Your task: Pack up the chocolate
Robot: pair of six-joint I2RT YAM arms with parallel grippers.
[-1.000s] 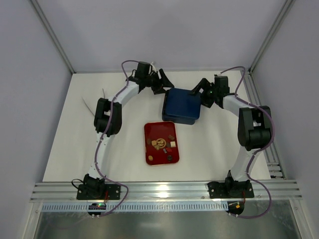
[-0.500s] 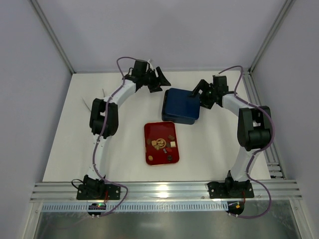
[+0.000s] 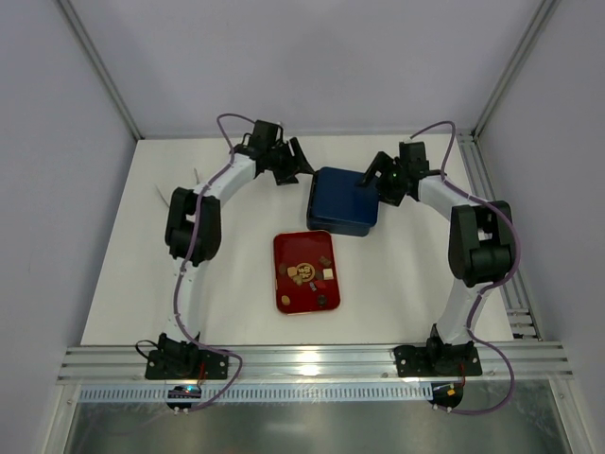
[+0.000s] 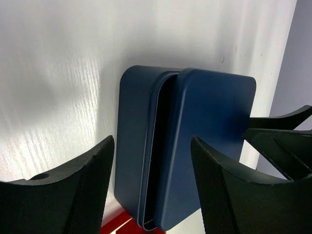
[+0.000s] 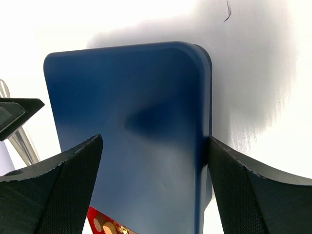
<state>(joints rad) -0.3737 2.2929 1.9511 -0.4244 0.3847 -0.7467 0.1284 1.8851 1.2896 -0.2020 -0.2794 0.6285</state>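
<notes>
The chocolate [image 3: 309,272], small brown, tan and cream pieces, lies on the red tray [image 3: 291,293] in the middle of the table. Behind it sits the dark blue box [image 3: 336,210]. In the left wrist view its lid [image 4: 214,126] lies shifted off the base [image 4: 134,131], with a dark gap between them. My left gripper [image 3: 297,167] stands open just off the box's far left corner, touching nothing. My right gripper [image 5: 155,141] is open over the lid [image 5: 131,122], one finger [image 5: 234,190] against the lid's edge. A few pieces of chocolate [image 5: 105,226] show below the lid.
A white strip [image 3: 170,197] lies on the table at the far left. A metal rail [image 3: 492,199] runs along the right edge. The enclosure walls stand close behind and beside both arms.
My left gripper has drawn back to the left, away from the box's corner. My right gripper has stayed in place over the lid and its jaws have narrowed a little.
</notes>
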